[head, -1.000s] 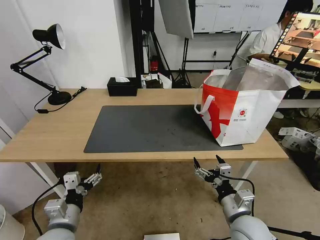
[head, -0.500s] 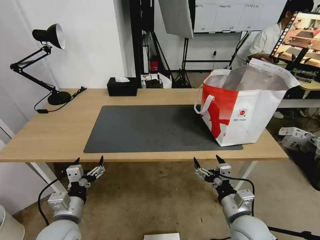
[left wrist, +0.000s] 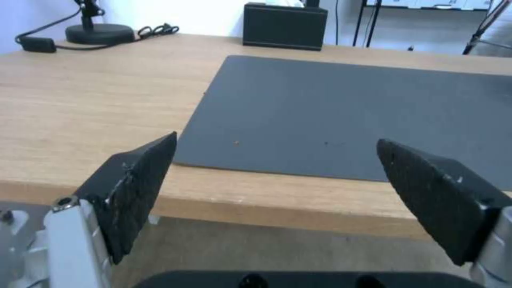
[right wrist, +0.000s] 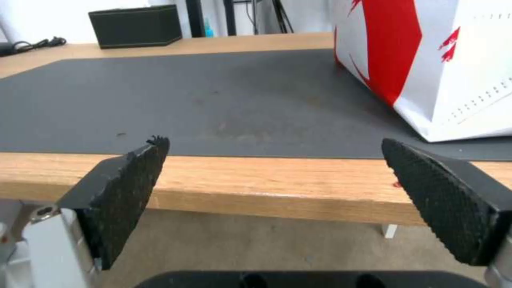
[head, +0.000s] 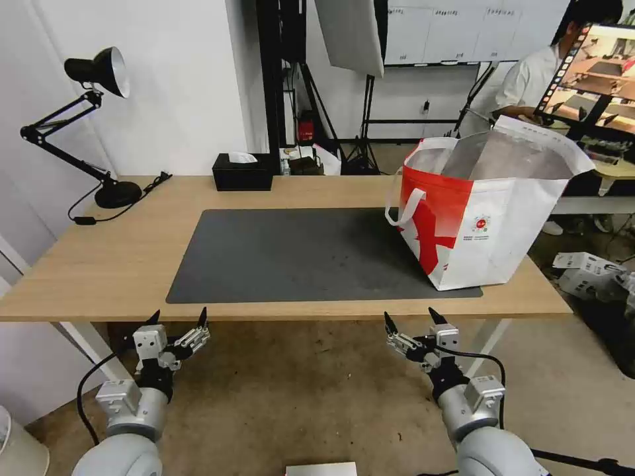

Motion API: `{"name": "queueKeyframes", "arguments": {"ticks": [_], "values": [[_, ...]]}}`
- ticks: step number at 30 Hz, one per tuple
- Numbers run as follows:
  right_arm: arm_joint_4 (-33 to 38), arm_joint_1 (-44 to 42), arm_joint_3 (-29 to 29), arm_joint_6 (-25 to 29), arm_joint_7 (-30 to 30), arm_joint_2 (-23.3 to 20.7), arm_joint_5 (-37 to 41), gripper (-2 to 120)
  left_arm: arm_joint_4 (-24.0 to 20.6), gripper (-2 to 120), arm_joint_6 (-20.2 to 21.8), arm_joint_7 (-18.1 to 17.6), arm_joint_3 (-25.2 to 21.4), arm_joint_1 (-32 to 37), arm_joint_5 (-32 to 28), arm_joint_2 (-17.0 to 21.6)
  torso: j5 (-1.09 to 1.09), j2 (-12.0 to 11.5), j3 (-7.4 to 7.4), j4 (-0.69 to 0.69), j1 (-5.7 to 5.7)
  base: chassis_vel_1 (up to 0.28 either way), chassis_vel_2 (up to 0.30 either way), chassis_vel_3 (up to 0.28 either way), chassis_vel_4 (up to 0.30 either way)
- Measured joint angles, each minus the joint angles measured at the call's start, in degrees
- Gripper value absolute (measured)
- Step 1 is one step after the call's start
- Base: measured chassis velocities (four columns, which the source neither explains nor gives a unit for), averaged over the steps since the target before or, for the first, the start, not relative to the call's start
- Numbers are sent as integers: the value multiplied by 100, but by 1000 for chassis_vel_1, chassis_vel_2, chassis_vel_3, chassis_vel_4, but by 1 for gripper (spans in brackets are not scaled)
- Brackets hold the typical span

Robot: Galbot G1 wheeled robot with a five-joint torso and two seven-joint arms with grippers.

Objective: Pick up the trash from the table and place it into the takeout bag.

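Nearby, desk lamp, tissue box.

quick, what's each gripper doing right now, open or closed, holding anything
Left gripper: open, empty, in front of the light-wood table's front edge.
Right gripper: open, empty, in front of the same edge.

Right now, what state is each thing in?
Red-and-white foil-lined takeout bag: upright, mouth open, on the mat's right end.
Dark grey rectangular mat: flat, bag on its right end.
Black tissue box: tissue sticking out.
Black desk lamp: standing.
Left gripper: open, empty.
Right gripper: open, empty.
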Motion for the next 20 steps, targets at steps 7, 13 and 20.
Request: {"name": "queueKeyframes", "arguments": {"ticks": [7,13,20], "values": [[0,0,0,0,0,0,0,100,-22,100,-66,19,8,26,25,-19,0,0,0,0,0,0,0,0,0],[0,0,0,0,0,0,0,100,24,100,-106,39,27,34,126,-44,0,0,0,0,0,0,0,0,0],[0,0,0,0,0,0,0,100,49,100,-114,50,36,35,167,-52,0,0,0,0,0,0,0,0,0]]}}
